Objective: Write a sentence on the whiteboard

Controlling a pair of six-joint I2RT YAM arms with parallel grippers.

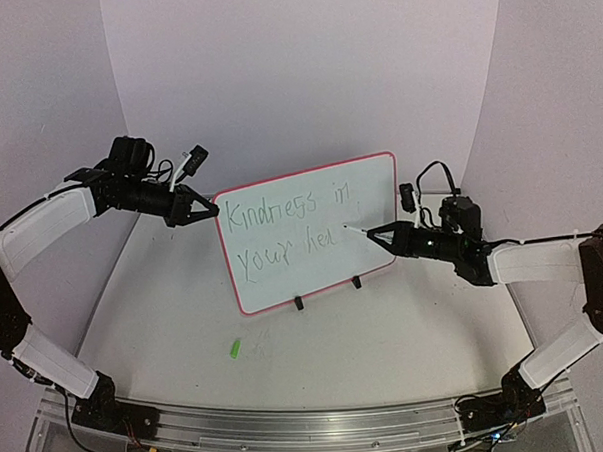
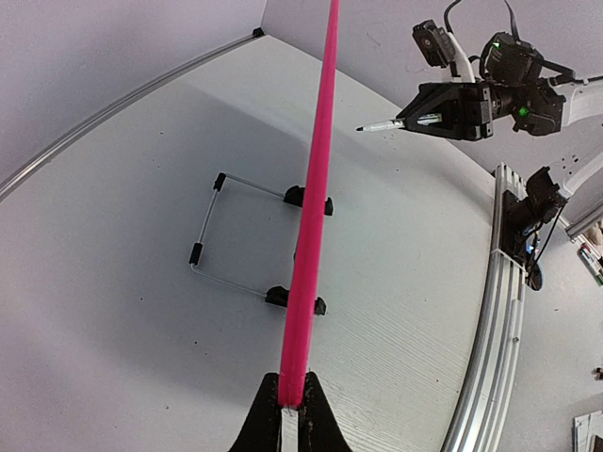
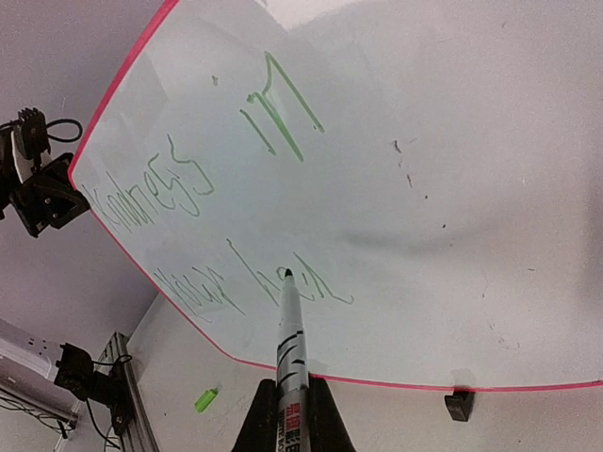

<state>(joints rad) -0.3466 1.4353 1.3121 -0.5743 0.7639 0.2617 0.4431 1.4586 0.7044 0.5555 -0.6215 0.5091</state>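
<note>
**Marker nib at the end of "hea", blank board to its right**

Your right tool (image 1: 374, 233) is closed narrow on the marker (image 1: 354, 228). The marker lies along the tool's own line, nearly level, with its nib pointing at the face of the whiteboard (image 1: 370, 183). The whiteboard stands tilted back on its black clips (image 1: 298, 302) in the middle of the worktop (image 1: 406, 332), between your two arms. Your left tool (image 1: 211, 212) is pinched shut on the board's left edge. In the left wrist view the pink rim (image 2: 316, 188) runs straight up from between its fingers.

The sentence (image 1: 282, 232) reads "Kindness in" on top and "your hea" below, in thin green. In the right wrist view the nib (image 3: 287, 274) sits at the last letter of the second line. You cannot tell whether it presses the surface or hovers just off it.

The next stroke, as I judge it, turns on one thing: the unwritten space lies to the right of the nib, toward the right arm. So the marker should travel rightward, along the face of the board. A green cap (image 1: 234, 347) lies on the worktop in front of the board, well apart.
</note>
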